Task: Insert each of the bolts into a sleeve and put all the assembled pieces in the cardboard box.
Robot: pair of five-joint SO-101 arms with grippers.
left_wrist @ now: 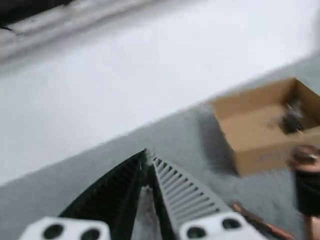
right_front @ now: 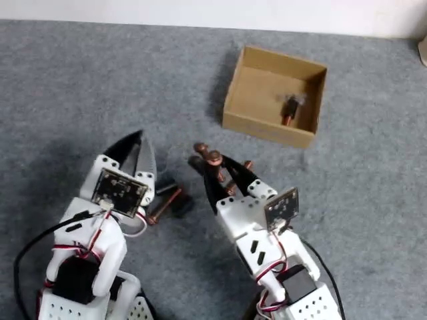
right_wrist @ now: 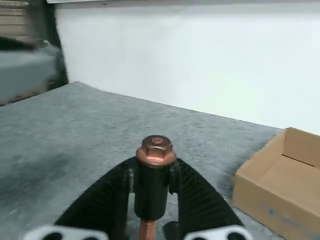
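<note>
In the high view the cardboard box [right_front: 267,127] stands open on the grey counter [right_front: 67,80], beyond both arms. One assembled piece [right_front: 291,110] lies inside it, near the right wall. The right hand [right_front: 212,167] is closed on a copper bolt [right_front: 215,158], well short of the box. A second copper head [right_front: 200,148] shows just beside the held one. It may be another bolt, but the view is too poor to be sure. The left hand [right_front: 141,137] has its fingers pressed together with nothing between them. A loose bolt [right_front: 163,203] lies on the counter between the arms, just beside the left hand, with a dark loose sleeve [right_front: 166,181] next to it.

In the left wrist view the left hand [left_wrist: 147,155] is closed and empty, its two ribbed fingers meeting at the tips. The cardboard box [left_wrist: 255,145] sits farther off to one side of them, the assembled piece [left_wrist: 292,117] blurred inside it.

In the right wrist view the right hand [right_wrist: 152,167] grips a black sleeve [right_wrist: 151,192] between its dark fingers. The bolt [right_wrist: 157,150] stands upright in the sleeve, its hexagonal head above the fingertips and its shank showing below. The cardboard box [right_wrist: 272,200] stands apart from the hand. Faint blue print [right_wrist: 280,216] marks its outer wall, too blurred to read.
</note>
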